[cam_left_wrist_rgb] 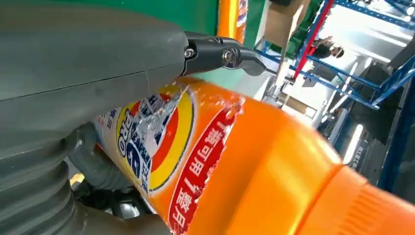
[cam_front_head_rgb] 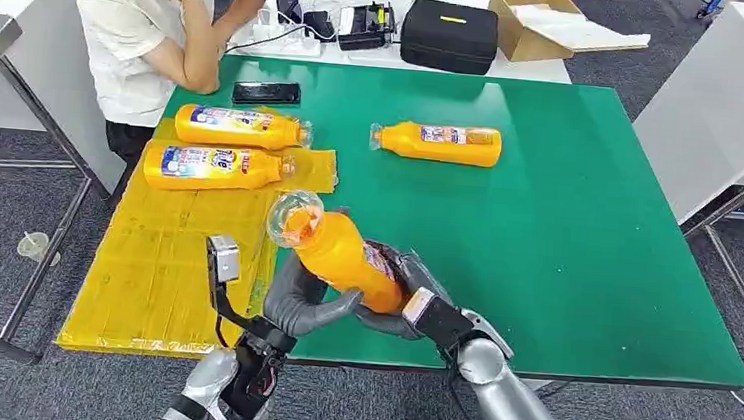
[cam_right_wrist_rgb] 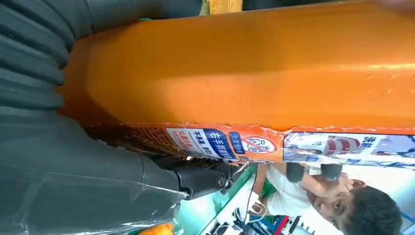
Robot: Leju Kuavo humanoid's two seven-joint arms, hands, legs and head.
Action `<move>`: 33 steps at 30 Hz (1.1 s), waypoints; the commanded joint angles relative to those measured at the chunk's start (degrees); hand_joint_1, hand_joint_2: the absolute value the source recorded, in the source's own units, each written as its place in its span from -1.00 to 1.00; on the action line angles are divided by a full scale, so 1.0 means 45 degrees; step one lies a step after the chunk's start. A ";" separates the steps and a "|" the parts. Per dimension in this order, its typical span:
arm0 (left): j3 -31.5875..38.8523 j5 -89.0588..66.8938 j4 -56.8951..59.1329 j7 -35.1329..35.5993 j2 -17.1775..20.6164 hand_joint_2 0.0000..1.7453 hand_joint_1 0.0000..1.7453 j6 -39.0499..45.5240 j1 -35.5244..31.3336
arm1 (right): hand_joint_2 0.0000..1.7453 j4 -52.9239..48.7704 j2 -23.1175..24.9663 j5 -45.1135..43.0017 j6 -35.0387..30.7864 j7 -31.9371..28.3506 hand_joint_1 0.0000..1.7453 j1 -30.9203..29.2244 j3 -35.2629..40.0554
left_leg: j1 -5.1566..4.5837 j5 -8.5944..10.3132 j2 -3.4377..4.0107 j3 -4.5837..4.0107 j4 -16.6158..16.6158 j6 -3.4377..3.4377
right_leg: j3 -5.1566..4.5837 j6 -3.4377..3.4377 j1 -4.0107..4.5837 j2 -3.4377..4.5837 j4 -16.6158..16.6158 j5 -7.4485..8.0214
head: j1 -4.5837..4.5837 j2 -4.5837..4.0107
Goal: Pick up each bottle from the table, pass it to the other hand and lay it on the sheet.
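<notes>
Four orange bottles in all. One, the held bottle [cam_front_head_rgb: 342, 256], is raised above the near edge of the green table [cam_front_head_rgb: 586, 247], tilted with its clear cap end pointing up and away from the robot.

Right hand [cam_front_head_rgb: 396, 297]: fingers wrapped around the lower body of the held bottle, at and below the label, gripping it from the right. In the right wrist view the thumb and dark fingers [cam_right_wrist_rgb: 200, 178] press against the bottle's labelled side [cam_right_wrist_rgb: 254, 78].

Left hand [cam_front_head_rgb: 306, 300]: open beside the same bottle at its left, not gripping it. In the left wrist view a dark fingertip [cam_left_wrist_rgb: 220, 55] lies over the top of the label [cam_left_wrist_rgb: 205, 156]. Only the right hand therefore holds this one bottle.

Two bottles on the sheet: the rear bottle [cam_front_head_rgb: 239, 126] and the front bottle [cam_front_head_rgb: 216, 168] lie on their sides, parallel, close together, caps to the right, at the far end of the yellow sheet [cam_front_head_rgb: 152, 273], which covers the table's left part.

One lone bottle [cam_front_head_rgb: 438, 142] lies on its side on bare green, well apart from the hands, cap to the left.

Others: a black phone [cam_front_head_rgb: 266, 92] by the far edge; a seated person [cam_front_head_rgb: 157, 23] at the far left corner; a black case [cam_front_head_rgb: 450, 34] and a cardboard box [cam_front_head_rgb: 538, 21] on the white table behind.
</notes>
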 commanded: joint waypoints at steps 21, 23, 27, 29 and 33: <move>0.0157 -0.2544 -0.0472 -0.1094 -0.0539 1.00 1.00 0.3013 -0.0538 | 1.00 0.0652 0.0312 0.0193 -0.0410 0.1283 1.00 0.0413 0.0482 | 0.0008 -0.0009 0.0001 0.0005 0.0007 -0.0002 | 0.0000 -0.0032 0.0014 -0.0019 0.0001 -0.0012 | 0.0000 0.0000; 0.0234 -0.2535 -0.0444 -0.1105 -0.0539 1.00 1.00 0.3065 -0.0506 | 1.00 0.0717 0.0443 0.0201 -0.0453 0.1278 1.00 0.0574 0.0530 | 0.0011 -0.0015 0.0000 0.0014 0.0010 -0.0003 | 0.0012 -0.0038 0.0018 -0.0023 0.0001 -0.0018 | 0.0000 0.0000; 0.0141 -0.1303 -0.0001 -0.0795 -0.0539 1.00 1.00 0.2466 -0.0675 | 1.00 0.1381 0.0647 0.0369 -0.0639 0.1318 1.00 0.0254 0.0606 | 0.0010 -0.0011 0.0007 0.0010 0.0006 0.0000 | 0.0007 -0.0032 0.0016 -0.0013 -0.0003 -0.0011 | 0.0000 0.0000; 0.0062 0.0021 0.0615 -0.0347 -0.0539 1.00 1.00 0.1537 -0.0840 | 1.00 0.1993 0.0813 0.0330 -0.0551 0.0989 1.00 -0.0164 0.0734 | 0.0011 -0.0019 0.0013 0.0022 0.0012 -0.0001 | 0.0019 -0.0041 0.0018 -0.0012 0.0001 -0.0017 | 0.0000 0.0000; -0.0012 0.1423 0.1613 0.0290 -0.0477 1.00 1.00 0.0185 -0.0861 | 1.00 0.2847 0.0849 0.0280 -0.0506 0.0525 1.00 -0.0840 0.0928 | 0.0007 -0.0007 0.0017 0.0013 0.0003 -0.0001 | 0.0007 -0.0032 0.0012 -0.0005 -0.0005 -0.0005 | 0.0000 0.0000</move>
